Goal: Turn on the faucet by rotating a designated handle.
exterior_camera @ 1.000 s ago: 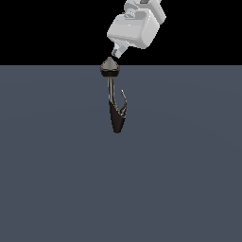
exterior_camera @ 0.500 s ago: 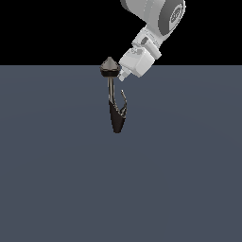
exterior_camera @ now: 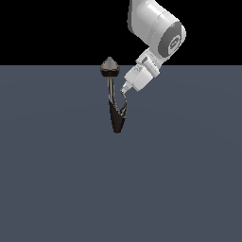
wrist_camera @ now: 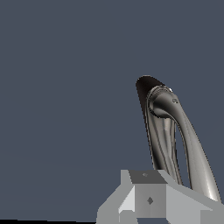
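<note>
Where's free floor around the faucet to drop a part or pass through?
Bare grey floor lies in front of the faucet and off to both sides in the exterior view. Crowded only at the exterior view's right of the stem, where the gripper sits at the handle.

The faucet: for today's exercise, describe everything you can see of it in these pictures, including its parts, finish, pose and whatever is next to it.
The faucet is a small dark, glossy metal-looking fixture standing upright on the flat grey floor. It has a grey cone-topped head, a thin stem and a black wedge-shaped body tapering downward. The handle, a thin curved lever, branches from the body on the exterior view's right. The gripper sits right at the lever's upper end; actual contact cannot be confirmed.
</note>
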Tool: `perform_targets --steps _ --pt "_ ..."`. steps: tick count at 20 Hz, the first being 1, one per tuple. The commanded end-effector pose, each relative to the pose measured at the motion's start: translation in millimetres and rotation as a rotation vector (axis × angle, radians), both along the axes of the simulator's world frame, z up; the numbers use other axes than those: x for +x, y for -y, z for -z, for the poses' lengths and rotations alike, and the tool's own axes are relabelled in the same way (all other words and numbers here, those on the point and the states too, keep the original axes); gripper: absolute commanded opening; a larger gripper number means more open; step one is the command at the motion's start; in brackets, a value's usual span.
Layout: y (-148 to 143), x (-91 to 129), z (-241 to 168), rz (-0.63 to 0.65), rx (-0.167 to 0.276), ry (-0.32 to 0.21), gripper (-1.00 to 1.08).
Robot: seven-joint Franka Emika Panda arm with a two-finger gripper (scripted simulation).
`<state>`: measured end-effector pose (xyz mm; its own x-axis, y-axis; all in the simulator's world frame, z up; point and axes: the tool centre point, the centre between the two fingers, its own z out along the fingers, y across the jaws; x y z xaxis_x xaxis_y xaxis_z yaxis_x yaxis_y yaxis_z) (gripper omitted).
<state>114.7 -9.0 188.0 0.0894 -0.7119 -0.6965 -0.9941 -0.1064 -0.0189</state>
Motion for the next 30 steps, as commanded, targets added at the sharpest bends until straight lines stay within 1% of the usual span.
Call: perform_targets --steps 1,9,28,29,30 --pt "1.1 3.0 6.5 0.02 0.009 -0.012 -1.0" --pt "2.0 4.0 10.5 0.03 0.013 -0.019 -1.0" --pt "-5.5 -41.3 -0.2 0.03 0.013 -0.019 -1.0" --pt "-5.5 -41.3 -0.2 0.03 0.013 -0.019 -1.0" --pt "0.1 -36.1 3.4 0.041 0.008 -0.014 -1.0"
